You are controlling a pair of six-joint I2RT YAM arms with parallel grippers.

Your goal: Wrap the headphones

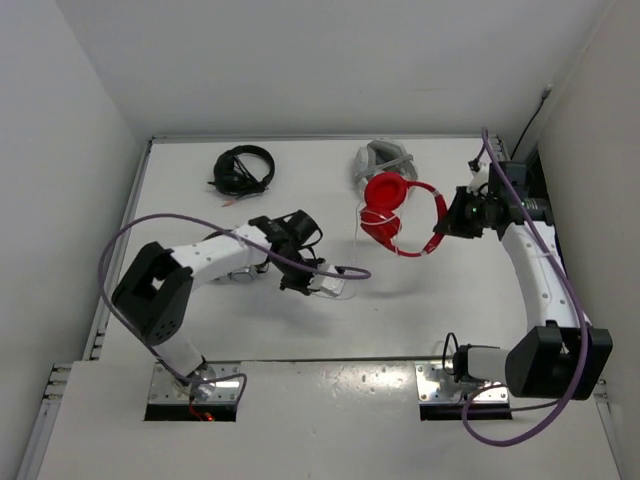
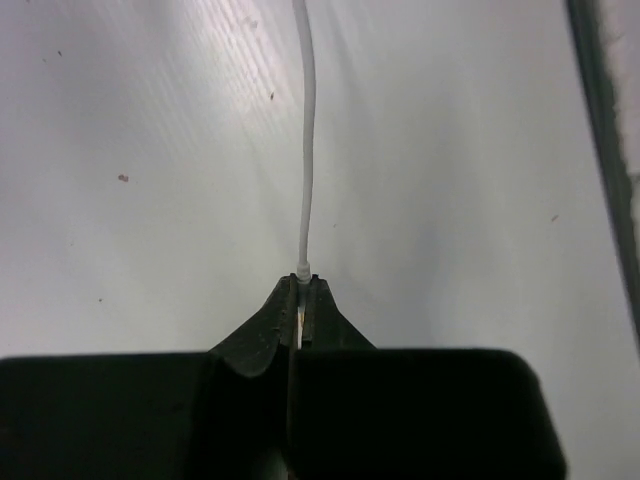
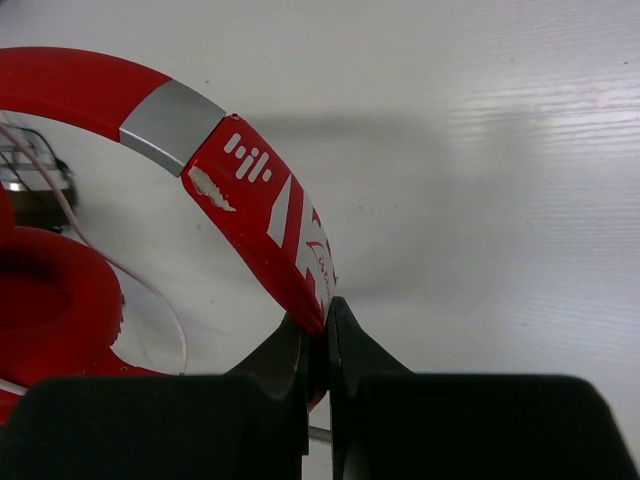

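The red headphones (image 1: 398, 212) hang in the air over the back right of the table, earcups to the left, headband arching right. My right gripper (image 1: 447, 224) is shut on the red headband (image 3: 265, 215), near its white lettering and silver band. A red earcup (image 3: 55, 295) fills the left of the right wrist view. The thin white cable (image 1: 356, 250) runs from the earcups down to my left gripper (image 1: 340, 286). My left gripper (image 2: 302, 290) is shut on the cable's end, and the white cable (image 2: 307, 130) stretches straight away from the fingertips.
Black headphones (image 1: 243, 170) lie at the back left. White-and-grey headphones (image 1: 383, 157) lie just behind the red ones. White walls (image 1: 90, 120) close in the table on the left, back and right.
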